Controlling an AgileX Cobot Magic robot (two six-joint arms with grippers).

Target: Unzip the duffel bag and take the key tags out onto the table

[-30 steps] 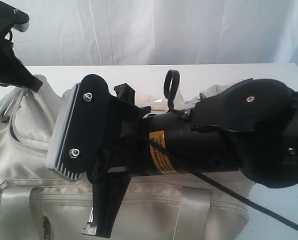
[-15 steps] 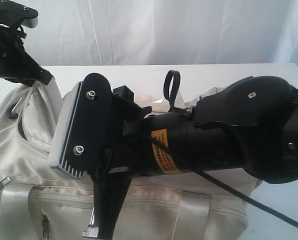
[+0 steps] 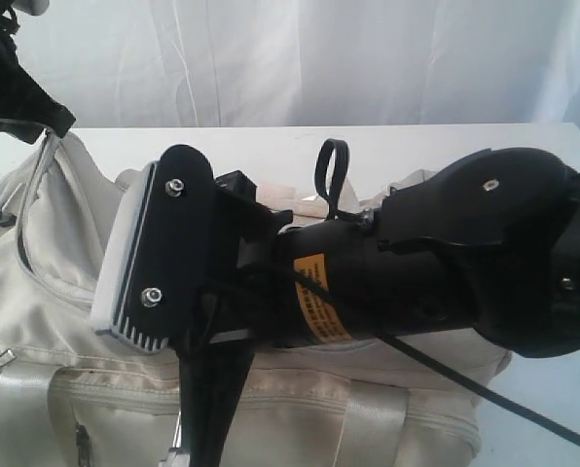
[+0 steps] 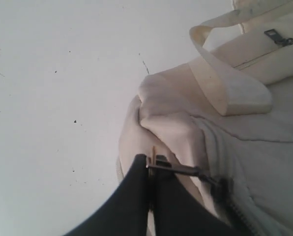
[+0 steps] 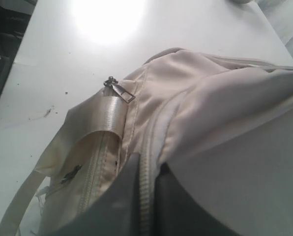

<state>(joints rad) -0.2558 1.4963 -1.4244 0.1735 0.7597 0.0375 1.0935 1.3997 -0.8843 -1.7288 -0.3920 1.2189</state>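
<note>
The cream-white duffel bag [image 3: 66, 321] lies on the white table [image 3: 271, 146], its left end drawn up into a peak. My left gripper [image 3: 52, 125] is shut on the dark zipper pull [image 4: 178, 169] at that peak, and a short dark slit [image 3: 22, 255] shows along the zip below it. Across the bag lies my black right arm [image 3: 387, 282]. In the right wrist view my right gripper [image 5: 147, 169] is shut on the bag's pale zipper tape [image 5: 145, 196]. The key tags are hidden.
A cream strap loop [image 4: 225, 83] and a second zipper pull [image 5: 119, 91] lie on the bag's side. A black cable [image 3: 465, 384] trails from the right arm over the bag. White curtain [image 3: 319, 58] hangs behind the table's far edge.
My left gripper has risen, pulling the bag's left end higher and stretching the fabric. The right arm has hardly moved.
</note>
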